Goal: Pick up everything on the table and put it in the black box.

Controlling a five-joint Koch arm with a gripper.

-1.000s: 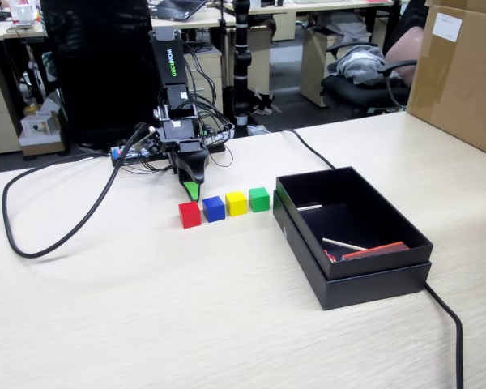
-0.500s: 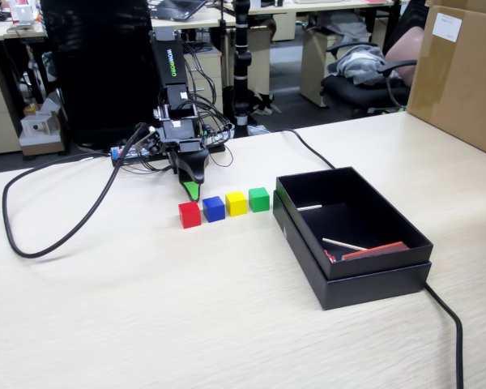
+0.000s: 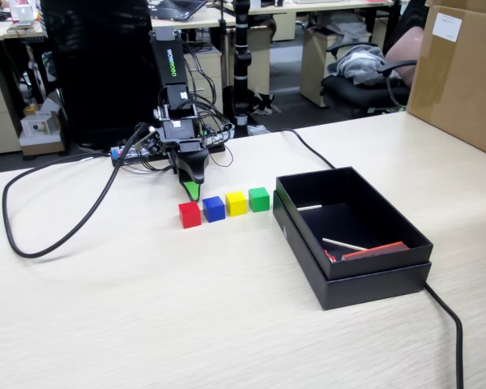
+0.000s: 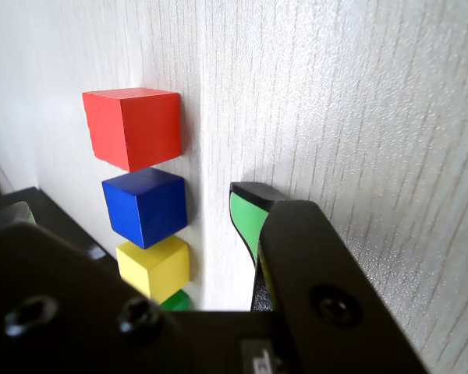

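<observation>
Four small cubes stand in a row on the beige table (image 3: 146, 308): red (image 3: 189, 214), blue (image 3: 214, 208), yellow (image 3: 236, 203), green (image 3: 259, 198). The black box (image 3: 373, 279) sits just right of the green cube, open side up. My gripper (image 3: 193, 193) points down at the table right behind the red cube, apart from it. In the wrist view one green-padded fingertip (image 4: 246, 214) shows beside the red cube (image 4: 132, 125), blue cube (image 4: 146, 206) and yellow cube (image 4: 156, 269). A sliver of the green cube (image 4: 175, 301) peeks out below. The second jaw is not clearly seen.
Inside the box lie thin white sticks (image 3: 344, 244) and a flat red piece (image 3: 377, 250). A thick black cable (image 3: 57, 235) loops over the left of the table, and another (image 3: 449, 324) runs off past the box. A big brown carton (image 3: 462, 73) stands at the right.
</observation>
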